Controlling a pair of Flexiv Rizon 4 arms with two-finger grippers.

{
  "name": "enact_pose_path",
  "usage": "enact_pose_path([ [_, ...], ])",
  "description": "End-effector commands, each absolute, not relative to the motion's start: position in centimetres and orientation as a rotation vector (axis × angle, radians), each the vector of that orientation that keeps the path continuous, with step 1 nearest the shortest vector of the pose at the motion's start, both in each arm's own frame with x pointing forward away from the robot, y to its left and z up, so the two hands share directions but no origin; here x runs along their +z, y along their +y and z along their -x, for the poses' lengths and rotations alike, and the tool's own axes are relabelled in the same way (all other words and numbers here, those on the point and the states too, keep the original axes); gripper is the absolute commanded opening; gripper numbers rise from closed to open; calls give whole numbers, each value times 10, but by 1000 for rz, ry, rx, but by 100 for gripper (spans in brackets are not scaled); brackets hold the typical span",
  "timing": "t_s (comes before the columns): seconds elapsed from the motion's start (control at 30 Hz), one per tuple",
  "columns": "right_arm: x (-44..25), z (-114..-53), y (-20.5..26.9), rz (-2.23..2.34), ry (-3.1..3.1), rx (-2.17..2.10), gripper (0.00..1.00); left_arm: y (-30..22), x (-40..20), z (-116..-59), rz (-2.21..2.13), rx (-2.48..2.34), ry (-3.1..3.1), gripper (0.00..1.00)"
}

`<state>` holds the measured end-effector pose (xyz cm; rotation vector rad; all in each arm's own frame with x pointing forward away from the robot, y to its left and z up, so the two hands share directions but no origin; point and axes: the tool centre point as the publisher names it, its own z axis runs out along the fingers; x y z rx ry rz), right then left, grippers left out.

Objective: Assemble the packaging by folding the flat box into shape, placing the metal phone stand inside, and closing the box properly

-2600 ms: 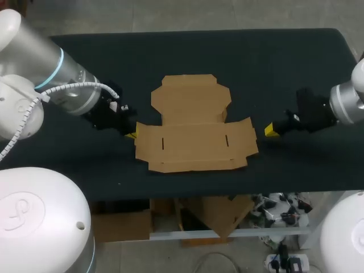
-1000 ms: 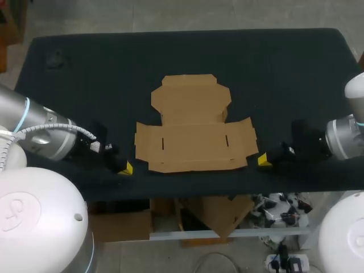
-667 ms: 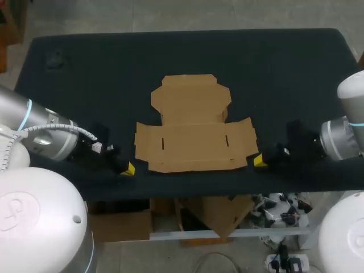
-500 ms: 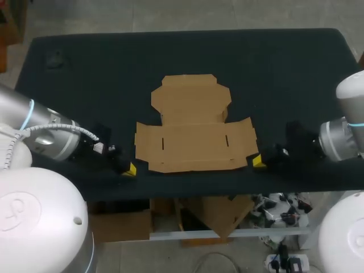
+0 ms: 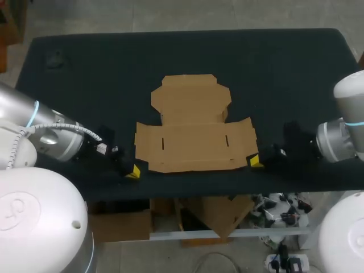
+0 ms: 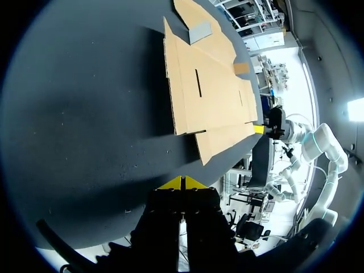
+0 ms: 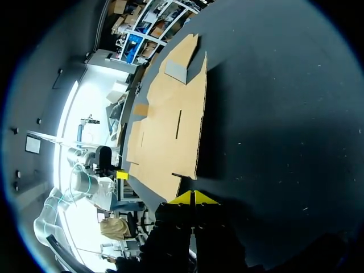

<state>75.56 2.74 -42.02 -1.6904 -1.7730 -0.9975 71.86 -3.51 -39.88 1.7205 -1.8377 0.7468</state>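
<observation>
**Flat box between two clenched claws**

The flat box (image 5: 193, 128) lies unfolded on the dark counter (image 5: 284, 62), its panels spread open, between the two claws. The left claw (image 5: 135, 170) sits just beside one near corner and the right claw (image 5: 254, 161) just beside the other (touching or not, I cannot tell). Each wrist view shows what the head view does not: that arm's yellow tips pressed together, clenched and holding nothing. The box lies ahead of them, with the other arm's claw beyond it.

We log a black-covered table (image 5: 273, 62), matte, evenly lit from above; pale specks dot its surface.
</observation>
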Motion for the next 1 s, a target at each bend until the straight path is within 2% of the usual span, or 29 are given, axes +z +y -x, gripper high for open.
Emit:
enact_pose_path([
  [0.03,-422,-756,28,1687,-1770,-1004,0,-38,-405,-722,-1715,740,-1833,0],
  [1.0,-419,-751,42,1713,-1761,-997,0,-52,-420,-726,-1707,729,-1787,0],
])
